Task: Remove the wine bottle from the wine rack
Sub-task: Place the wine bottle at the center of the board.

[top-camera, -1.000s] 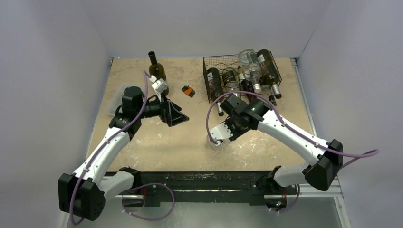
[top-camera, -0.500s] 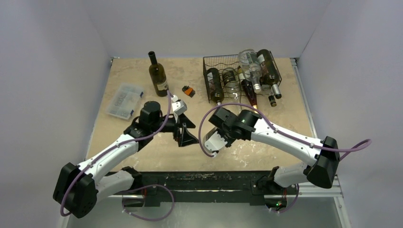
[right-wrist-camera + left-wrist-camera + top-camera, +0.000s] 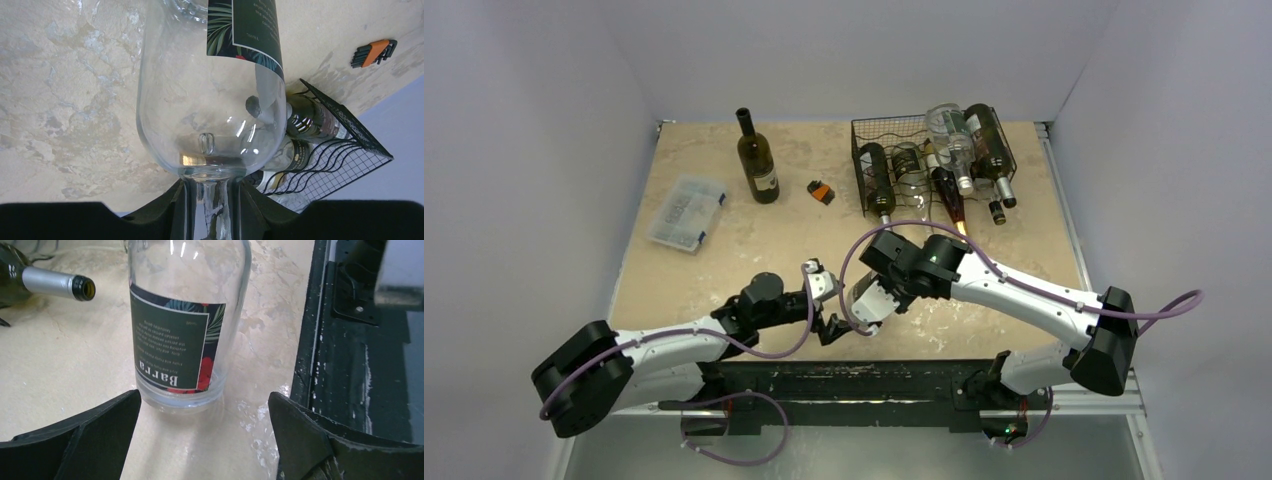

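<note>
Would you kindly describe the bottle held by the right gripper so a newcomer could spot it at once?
On the table, look at the near edge in front of the arm bases, away from the wine rack. The clear bottle is held up there, neck clamped in the right gripper; its dark label with red flowers sets it apart.

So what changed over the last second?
The left gripper, open, drew back from the dark bottle to the near edge, beside the clear bottle. The right gripper, shut on that bottle's neck, carried it slightly nearer and leftward. The rack and the dark bottle stayed put.
</note>
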Controlling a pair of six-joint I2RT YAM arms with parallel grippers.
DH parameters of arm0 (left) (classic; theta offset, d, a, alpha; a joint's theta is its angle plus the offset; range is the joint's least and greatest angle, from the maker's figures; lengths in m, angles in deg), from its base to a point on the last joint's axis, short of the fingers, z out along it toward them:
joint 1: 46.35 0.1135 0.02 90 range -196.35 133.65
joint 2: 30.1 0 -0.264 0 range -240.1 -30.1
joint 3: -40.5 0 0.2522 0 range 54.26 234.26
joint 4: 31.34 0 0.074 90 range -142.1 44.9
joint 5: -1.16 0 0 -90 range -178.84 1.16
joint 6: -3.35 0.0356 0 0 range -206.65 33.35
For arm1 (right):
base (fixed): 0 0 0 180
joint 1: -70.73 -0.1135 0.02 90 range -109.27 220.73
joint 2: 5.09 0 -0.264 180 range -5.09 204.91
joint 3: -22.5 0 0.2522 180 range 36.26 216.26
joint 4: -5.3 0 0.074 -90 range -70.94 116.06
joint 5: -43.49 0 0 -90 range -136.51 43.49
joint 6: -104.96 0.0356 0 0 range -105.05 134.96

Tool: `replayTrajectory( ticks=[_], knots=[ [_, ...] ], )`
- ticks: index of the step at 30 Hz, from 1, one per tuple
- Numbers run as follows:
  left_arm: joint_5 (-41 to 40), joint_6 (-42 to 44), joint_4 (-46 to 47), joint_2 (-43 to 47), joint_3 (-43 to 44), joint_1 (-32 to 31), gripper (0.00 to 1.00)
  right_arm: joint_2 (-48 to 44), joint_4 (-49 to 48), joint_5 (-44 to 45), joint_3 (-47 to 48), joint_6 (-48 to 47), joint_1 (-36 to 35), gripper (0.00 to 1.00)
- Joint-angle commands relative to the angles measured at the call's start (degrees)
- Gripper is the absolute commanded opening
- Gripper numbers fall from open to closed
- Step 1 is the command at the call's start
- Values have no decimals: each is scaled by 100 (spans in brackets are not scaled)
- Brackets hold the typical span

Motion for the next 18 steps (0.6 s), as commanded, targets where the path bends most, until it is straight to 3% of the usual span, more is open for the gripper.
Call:
replayTrajectory(
  ticks=[1,6,13,18],
  knots=[
    [-1292,598,1509,-304,-77,-527,100,-168,-326,-330,152,3,-55,14],
    [-1938,854,2272,-981,-107,-866,100,-144,-330,-479,180,56,-55,15],
    [-1991,522,3937,-2204,-255,-932,99,-129,-335,-763,279,208,-55,17],
    [-1893,311,4837,-2932,-328,-952,89,-133,-320,-897,294,298,-55,21]
  ],
)
